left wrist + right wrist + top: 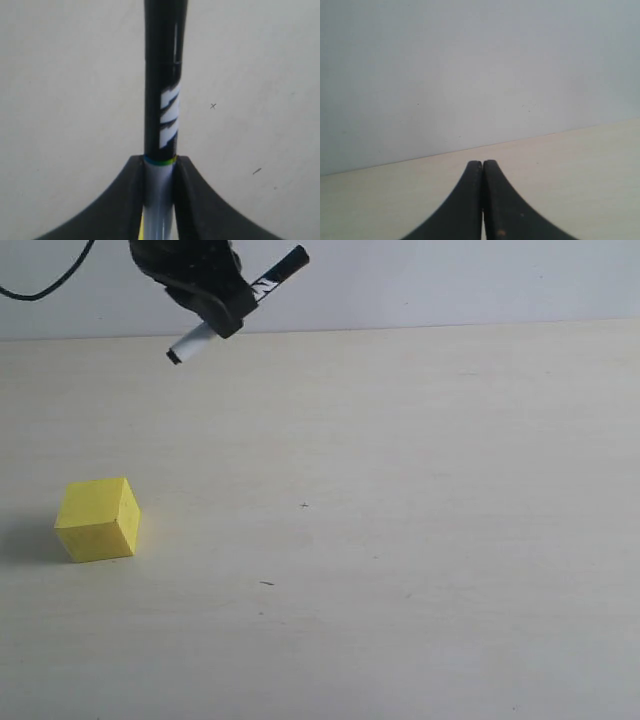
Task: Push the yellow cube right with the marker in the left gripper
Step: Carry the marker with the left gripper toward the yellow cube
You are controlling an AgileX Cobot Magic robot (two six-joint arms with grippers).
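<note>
**Pale table, marker aloft, cube waiting**

Pale table is stretching back to the wall, and up there the left claw is hanging high, clamping the marker at mid-barrel, white end slanting down. The yellow cube is sitting far left on the table, well apart from the tip. The right claw is idling, pressed closed on nothing. Danger ahead: the tip is hovering right of the cube, so a straight descent is risking a leftward shove. An off-centre push is likely spinning the block or twisting the marker.
</note>
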